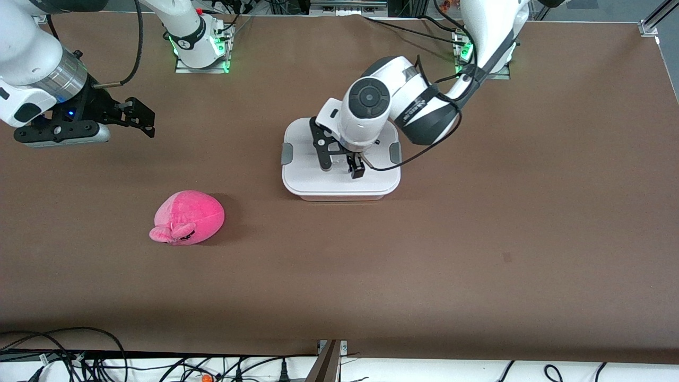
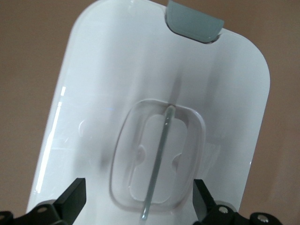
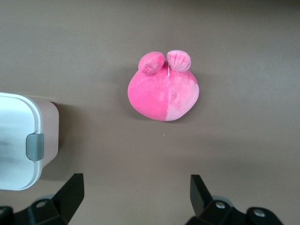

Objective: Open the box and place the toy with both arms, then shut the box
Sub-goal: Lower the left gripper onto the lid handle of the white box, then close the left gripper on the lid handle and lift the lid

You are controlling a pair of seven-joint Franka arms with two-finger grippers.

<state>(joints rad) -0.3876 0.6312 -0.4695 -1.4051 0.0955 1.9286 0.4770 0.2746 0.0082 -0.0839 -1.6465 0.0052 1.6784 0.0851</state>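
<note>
The box (image 1: 302, 183) stands near the table's middle with its white lid (image 2: 93, 70) on and a grey clip (image 1: 287, 153) at each end. My left gripper (image 1: 341, 167) hangs open just over the lid, its fingers either side of the clear handle (image 2: 159, 164) without touching it. The pink toy (image 1: 188, 217) lies on the table nearer the front camera, toward the right arm's end. My right gripper (image 1: 139, 118) is open and empty, up over bare table at that end. In the right wrist view the toy (image 3: 164, 93) and one clipped end of the box (image 3: 40, 140) show.
Brown cloth covers the table (image 1: 477, 239). Cables (image 1: 79, 361) run along the edge nearest the front camera. A black cable (image 1: 424, 148) loops from the left arm's wrist beside the box.
</note>
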